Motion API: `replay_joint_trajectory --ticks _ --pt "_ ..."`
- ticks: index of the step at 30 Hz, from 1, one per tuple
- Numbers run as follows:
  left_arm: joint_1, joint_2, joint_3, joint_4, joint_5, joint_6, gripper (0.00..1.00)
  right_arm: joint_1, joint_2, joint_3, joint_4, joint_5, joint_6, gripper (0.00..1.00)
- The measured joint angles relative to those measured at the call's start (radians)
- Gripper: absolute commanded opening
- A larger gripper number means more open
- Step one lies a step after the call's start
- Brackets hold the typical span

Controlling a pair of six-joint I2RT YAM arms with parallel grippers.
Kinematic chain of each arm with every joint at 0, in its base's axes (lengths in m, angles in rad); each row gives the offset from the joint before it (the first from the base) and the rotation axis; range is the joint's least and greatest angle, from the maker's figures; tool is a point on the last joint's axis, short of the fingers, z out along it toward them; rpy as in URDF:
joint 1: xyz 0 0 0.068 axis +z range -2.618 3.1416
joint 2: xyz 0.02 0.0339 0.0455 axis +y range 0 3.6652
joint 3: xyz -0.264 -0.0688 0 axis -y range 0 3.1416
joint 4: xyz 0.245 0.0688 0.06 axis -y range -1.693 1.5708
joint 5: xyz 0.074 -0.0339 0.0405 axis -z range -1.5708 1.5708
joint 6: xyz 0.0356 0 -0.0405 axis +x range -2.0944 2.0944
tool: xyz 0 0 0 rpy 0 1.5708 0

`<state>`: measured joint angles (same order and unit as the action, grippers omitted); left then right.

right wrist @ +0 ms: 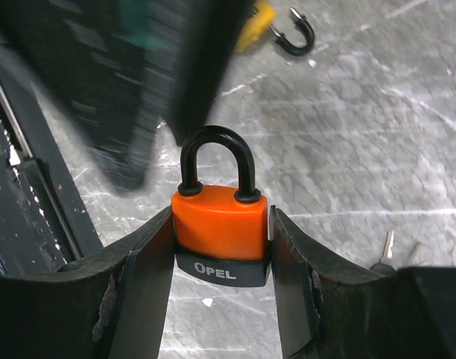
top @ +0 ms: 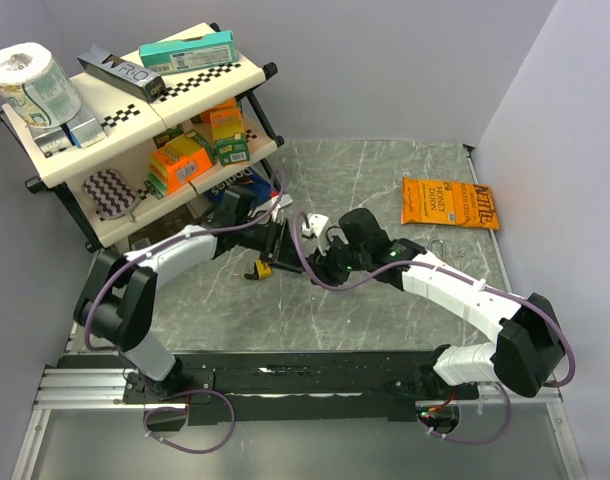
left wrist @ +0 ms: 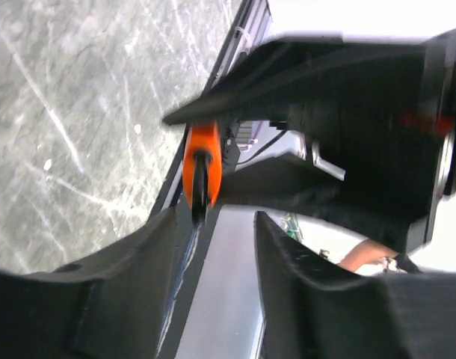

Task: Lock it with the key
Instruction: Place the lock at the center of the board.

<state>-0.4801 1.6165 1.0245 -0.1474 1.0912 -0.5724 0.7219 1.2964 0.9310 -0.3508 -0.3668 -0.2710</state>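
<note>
Right pincer [right wrist: 222, 238] is clamped on the orange lock [right wrist: 220, 218], one finger on each side of the body. Lock is upright in the right wrist view: black shackle on top, pushed down into the body, black base marked "OPEL" below. It's held up off the bench [top: 385, 180], near the middle, where the two arms meet.

Left pincer [left wrist: 217, 217] has its fingers apart with nothing seen between them. In the left wrist view the orange lock shows edge-on just past the tip of one finger; can't tell if they touch. The left pincer sits right in front of the lock, a dark blur at upper left in the right wrist view.

Keys [right wrist: 389, 250] lie flat on the bench beside the right pincer, not in either pincer. Only the blades show; the rest is hidden behind a finger.

A second, yellow lock [top: 262, 269] lies on the bench below the left pincer with its shackle swung open.

Chip bag [top: 448, 203] lies flat at the right side of the bench, well apart from both arms. Shelf [top: 135, 130] with boxes stands at far left.
</note>
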Motion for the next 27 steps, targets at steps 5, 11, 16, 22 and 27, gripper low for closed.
replay_joint_trajectory --ticks 5,11,16,22,27 --pt "0.051 -0.103 -0.067 0.007 -0.047 0.016 0.83 -0.064 0.001 0.000 0.000 -0.008 0.047 0.00" --pt "0.113 -0.321 -0.082 -0.058 -0.185 0.166 0.96 -0.193 0.050 0.036 -0.033 -0.009 0.156 0.00" --pt "0.112 -0.555 -0.084 -0.118 -0.346 0.332 0.96 -0.243 0.167 0.104 -0.046 0.022 0.287 0.00" --pt "0.111 -0.737 -0.143 -0.058 -0.626 0.377 0.96 -0.232 0.292 0.180 -0.114 0.163 0.451 0.00" --pt "0.111 -0.756 -0.183 -0.057 -0.726 0.375 0.96 -0.213 0.364 0.232 -0.133 0.263 0.558 0.00"
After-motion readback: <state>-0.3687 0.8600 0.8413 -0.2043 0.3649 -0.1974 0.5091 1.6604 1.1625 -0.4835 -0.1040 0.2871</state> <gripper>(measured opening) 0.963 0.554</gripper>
